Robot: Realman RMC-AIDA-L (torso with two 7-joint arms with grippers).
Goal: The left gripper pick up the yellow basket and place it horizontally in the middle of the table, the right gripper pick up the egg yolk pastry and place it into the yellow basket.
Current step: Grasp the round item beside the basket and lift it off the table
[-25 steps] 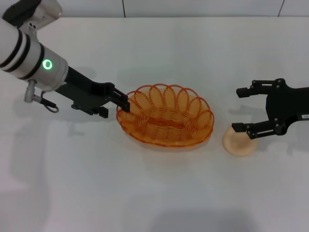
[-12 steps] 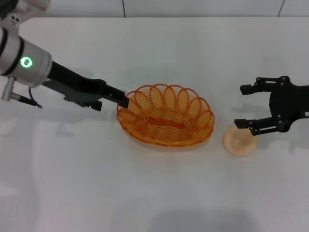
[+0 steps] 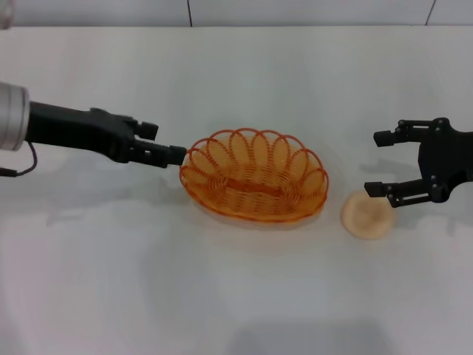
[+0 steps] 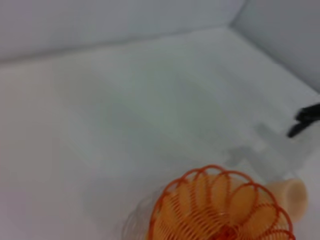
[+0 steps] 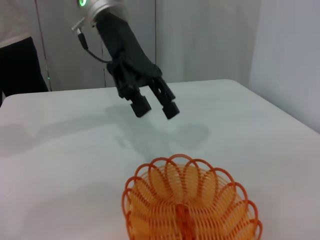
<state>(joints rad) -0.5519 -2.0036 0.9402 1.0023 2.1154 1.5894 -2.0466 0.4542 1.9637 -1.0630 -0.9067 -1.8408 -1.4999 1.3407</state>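
One yellow basket [image 3: 253, 176], one egg yolk pastry [image 3: 363, 215] (unboxed), two grippers

White bench [image 3: 244, 296] is carrying the yellow basket [image 3: 253, 185] near centre; the egg yolk pastry [image 3: 365, 215] is lying just beside it, apart.

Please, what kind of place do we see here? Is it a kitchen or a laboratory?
Probably a robot test room, not a kitchen: a plain white table with only a yellow basket and an egg yolk pastry, two black grippers beside them, and bare pale walls behind.
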